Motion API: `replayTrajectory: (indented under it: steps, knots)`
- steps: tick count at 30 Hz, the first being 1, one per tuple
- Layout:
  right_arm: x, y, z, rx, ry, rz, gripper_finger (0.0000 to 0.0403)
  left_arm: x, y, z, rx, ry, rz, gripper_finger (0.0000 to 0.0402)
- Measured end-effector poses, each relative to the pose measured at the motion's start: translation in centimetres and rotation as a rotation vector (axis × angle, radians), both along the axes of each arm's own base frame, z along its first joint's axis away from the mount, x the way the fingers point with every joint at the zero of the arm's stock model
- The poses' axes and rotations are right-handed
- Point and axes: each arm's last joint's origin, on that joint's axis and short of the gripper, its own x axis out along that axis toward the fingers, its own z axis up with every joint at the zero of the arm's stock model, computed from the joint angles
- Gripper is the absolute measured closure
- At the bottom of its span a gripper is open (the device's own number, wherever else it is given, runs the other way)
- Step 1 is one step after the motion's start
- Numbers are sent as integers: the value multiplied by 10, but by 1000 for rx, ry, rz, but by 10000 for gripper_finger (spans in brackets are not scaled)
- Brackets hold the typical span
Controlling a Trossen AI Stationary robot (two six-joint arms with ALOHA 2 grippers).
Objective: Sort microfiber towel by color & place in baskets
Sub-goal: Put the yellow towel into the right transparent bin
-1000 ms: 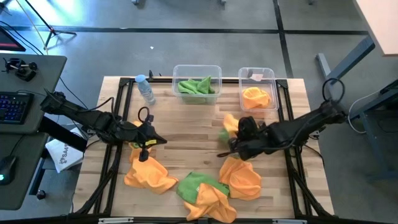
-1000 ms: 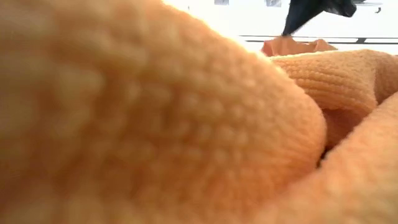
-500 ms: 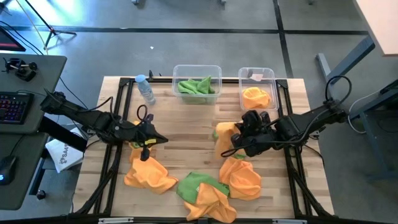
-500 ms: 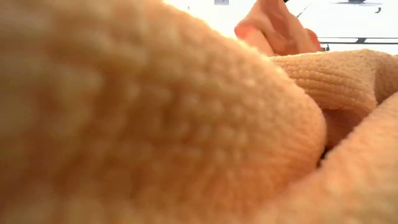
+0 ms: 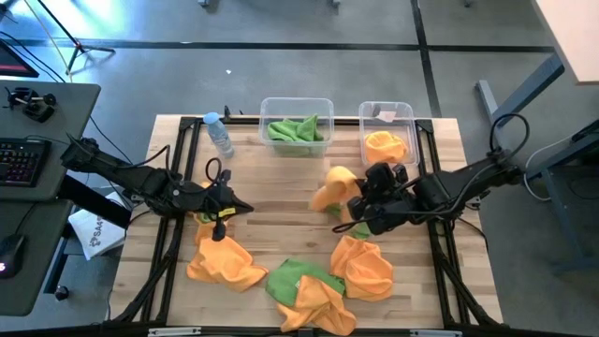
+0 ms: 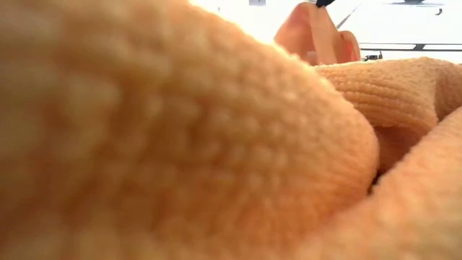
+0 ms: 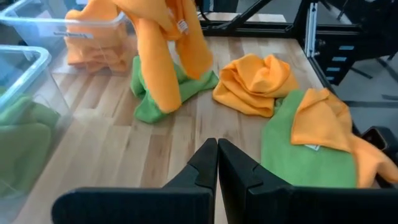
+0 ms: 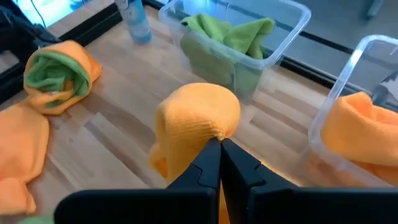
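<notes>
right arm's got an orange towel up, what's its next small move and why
Probably carry the orange towel back toward the narrower basket, since that tub already holds orange cloth and the wider basket holds green. The right gripper has its jaws shut on the towel.

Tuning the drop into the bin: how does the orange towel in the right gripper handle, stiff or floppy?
Likely floppy: the orange towel droops in folds from the shut right gripper. Probably light, held by one pinched spot. It may snag the narrower basket rim on release.

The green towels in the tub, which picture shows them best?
The right wrist view: the green towels fill their tub up close. The high view shows them small, the left wrist view only blurred through the wall, the low view nothing.
</notes>
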Motion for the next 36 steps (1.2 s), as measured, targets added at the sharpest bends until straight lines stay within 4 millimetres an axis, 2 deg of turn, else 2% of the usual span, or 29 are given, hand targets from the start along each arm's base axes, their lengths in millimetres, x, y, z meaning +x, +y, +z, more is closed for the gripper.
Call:
replayTrajectory:
  steps: [8,12,16,22,30,36]
  knots:
    - [-17,-14,26,-61,-169,-50,403,0,2,0,29,-11,69,401]
    - [-33,-25,43,-131,-259,-99,403,-1,7,1,96,-34,203,401]
    - [-47,-37,54,-198,-332,-181,403,0,16,1,140,-39,307,401]
    - [-64,-56,67,-252,-389,-280,403,-7,38,-1,155,55,277,401]
    - [-71,-78,73,-292,-357,-357,403,-25,58,11,152,17,231,401]
    - [-71,-105,70,-310,-203,-391,403,-32,65,15,161,-10,256,401]
